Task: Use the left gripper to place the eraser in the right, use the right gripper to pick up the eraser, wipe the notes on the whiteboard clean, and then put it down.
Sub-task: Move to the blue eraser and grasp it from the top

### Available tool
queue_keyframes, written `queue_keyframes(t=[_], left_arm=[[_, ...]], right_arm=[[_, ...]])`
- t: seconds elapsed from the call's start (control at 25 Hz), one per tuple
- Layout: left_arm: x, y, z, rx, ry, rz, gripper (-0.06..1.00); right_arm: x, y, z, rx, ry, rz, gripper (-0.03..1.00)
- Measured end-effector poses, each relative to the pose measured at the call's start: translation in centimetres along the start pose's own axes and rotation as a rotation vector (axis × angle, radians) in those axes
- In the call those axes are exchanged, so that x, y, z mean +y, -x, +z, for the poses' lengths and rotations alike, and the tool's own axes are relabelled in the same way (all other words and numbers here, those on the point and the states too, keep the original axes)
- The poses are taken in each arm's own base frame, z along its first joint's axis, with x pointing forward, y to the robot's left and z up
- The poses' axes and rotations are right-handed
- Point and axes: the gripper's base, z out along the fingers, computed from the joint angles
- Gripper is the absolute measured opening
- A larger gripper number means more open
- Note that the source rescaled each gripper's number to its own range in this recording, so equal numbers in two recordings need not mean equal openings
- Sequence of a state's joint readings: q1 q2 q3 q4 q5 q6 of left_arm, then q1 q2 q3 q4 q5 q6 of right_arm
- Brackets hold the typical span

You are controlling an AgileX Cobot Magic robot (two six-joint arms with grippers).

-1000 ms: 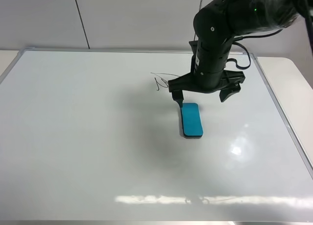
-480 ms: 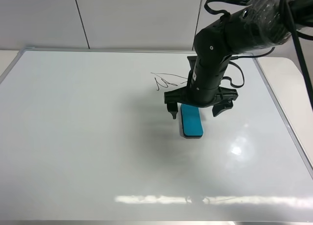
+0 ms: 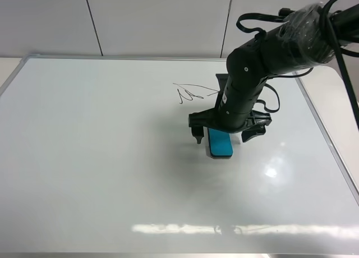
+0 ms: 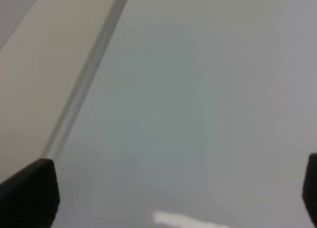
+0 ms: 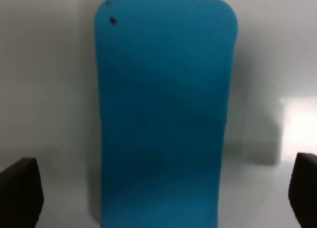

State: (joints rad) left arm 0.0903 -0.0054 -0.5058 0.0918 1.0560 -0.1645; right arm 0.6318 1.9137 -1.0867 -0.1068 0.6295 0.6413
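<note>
Lying flat on the glossy whiteboard [image 3: 84, 157], a little right of centre: the eraser [image 3: 221, 148], a teal-blue oblong with rounded corners, a smooth top and a thin black underside. My right gripper [image 3: 222, 139] hangs directly over it, black fingers spread wide, one off each long side, holding nothing. The notes [image 3: 190, 92], a thin black scribble, sit near it toward the far edge. A thin silver-grey frame [image 3: 328, 136] rims the board. My left gripper [image 4: 171, 191] gapes wide too, over bare board beside the frame.

Teal-blue eraser [image 3: 220, 144] with black underside, white whiteboard [image 3: 84, 157] framed silver-grey, black scribbled notes [image 3: 190, 93], black right end effector [image 3: 222, 138]
</note>
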Motion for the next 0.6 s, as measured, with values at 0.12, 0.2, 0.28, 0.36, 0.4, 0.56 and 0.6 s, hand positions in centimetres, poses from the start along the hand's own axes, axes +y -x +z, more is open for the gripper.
queue_keyframes(t=[0.12, 0.2, 0.28, 0.36, 0.4, 0.56, 0.6], left_arm=[[0.00, 0.00, 0.00, 0.000, 0.000, 0.000, 1.00], [0.00, 0.00, 0.00, 0.000, 0.000, 0.000, 1.00], [0.00, 0.00, 0.00, 0.000, 0.000, 0.000, 1.00], [0.00, 0.00, 0.00, 0.000, 0.000, 0.000, 1.00], [0.00, 0.00, 0.00, 0.000, 0.000, 0.000, 1.00], [0.00, -0.03, 0.00, 0.003, 0.000, 0.000, 1.00], [0.00, -0.03, 0.00, 0.003, 0.000, 0.000, 1.00]], right_arm=[[0.01, 0.02, 0.00, -0.002, 0.001, 0.001, 1.00], [0.01, 0.02, 0.00, -0.002, 0.001, 0.002, 1.00], [0.01, 0.02, 0.00, -0.002, 0.001, 0.001, 1.00], [0.01, 0.02, 0.00, -0.002, 0.001, 0.002, 1.00], [0.01, 0.02, 0.00, -0.002, 0.001, 0.002, 1.00], [-0.01, 0.03, 0.00, -0.004, -0.001, -0.002, 0.83], [-0.02, 0.03, 0.07, -0.003, -0.003, -0.004, 0.76]])
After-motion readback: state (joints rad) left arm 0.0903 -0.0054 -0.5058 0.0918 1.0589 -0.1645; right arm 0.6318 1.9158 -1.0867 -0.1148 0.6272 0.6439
